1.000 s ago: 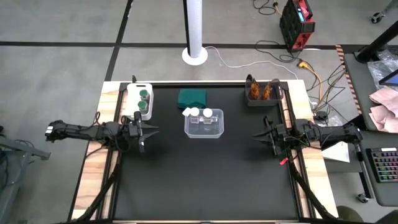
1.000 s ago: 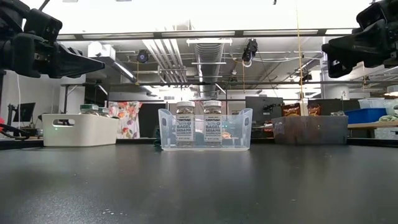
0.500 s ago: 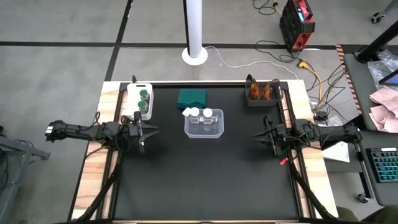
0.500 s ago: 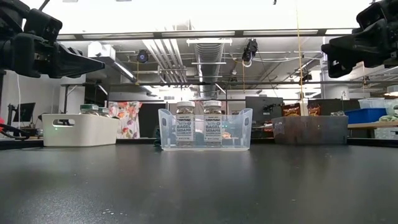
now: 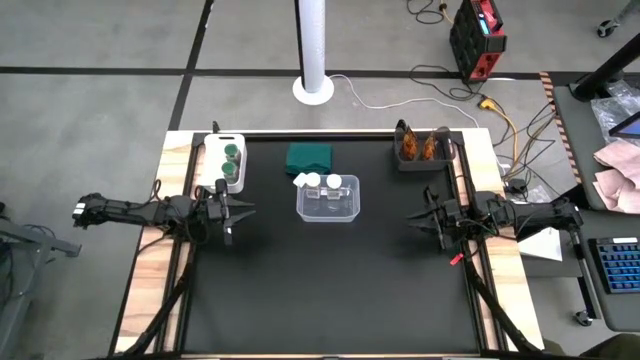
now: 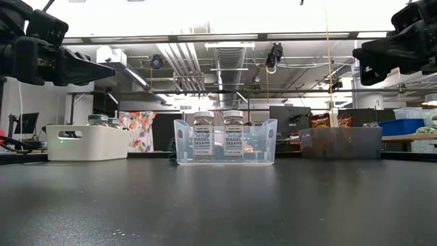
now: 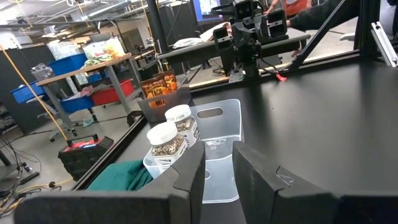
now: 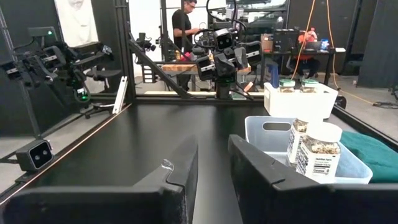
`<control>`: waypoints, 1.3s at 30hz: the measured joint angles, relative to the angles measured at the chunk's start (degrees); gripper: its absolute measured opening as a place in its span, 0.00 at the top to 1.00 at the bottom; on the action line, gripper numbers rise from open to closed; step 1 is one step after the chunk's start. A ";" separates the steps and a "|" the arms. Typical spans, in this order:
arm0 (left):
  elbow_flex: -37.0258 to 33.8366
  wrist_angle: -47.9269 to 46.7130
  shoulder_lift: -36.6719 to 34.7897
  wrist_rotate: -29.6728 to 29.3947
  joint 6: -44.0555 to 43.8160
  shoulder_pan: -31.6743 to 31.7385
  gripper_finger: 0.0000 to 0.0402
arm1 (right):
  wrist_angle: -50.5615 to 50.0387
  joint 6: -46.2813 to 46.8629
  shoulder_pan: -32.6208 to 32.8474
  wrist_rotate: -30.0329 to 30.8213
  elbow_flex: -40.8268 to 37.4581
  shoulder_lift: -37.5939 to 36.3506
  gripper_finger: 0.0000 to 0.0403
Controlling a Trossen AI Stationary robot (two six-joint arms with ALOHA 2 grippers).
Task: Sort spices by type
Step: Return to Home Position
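Nothing has moved since a second ago: the left gripper (image 5: pixel 240 210) and right gripper (image 5: pixel 415 217) hang empty, fingers a little apart, over the black worktop (image 5: pixel 330 290), while the green-lidded round jars (image 5: pixel 231 153) sit in the white plastic tub (image 5: pixel 213 150), the white-lidded clear jars (image 5: pixel 335 183) in the clear plastic bin (image 5: pixel 330 210), and the flat orange-red packets (image 5: pixel 420 147) in the dark bin (image 5: pixel 420 167) (so the sorting looks done).

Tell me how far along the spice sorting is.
Sorting looks finished: the green-lidded jars sit in the white bin, the white-lidded jars in the clear bin, and the orange packets in the dark bin. Nothing is in hand; the left gripper and right gripper hang open at either side. No spice lies loose on the mat, so nothing seems left.
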 joint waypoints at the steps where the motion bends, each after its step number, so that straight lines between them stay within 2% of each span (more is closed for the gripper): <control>1: -0.02 0.00 0.00 0.00 -0.02 0.00 0.84 | 0.00 -0.02 0.00 0.00 0.00 0.00 0.81; 16: -0.01 0.00 0.01 0.00 -0.01 0.00 0.84 | 0.00 -0.05 0.00 0.00 0.00 0.00 0.86; 39: 0.00 0.00 0.02 0.00 -0.01 0.00 0.84 | 0.00 -0.02 -0.01 0.00 0.00 0.00 0.76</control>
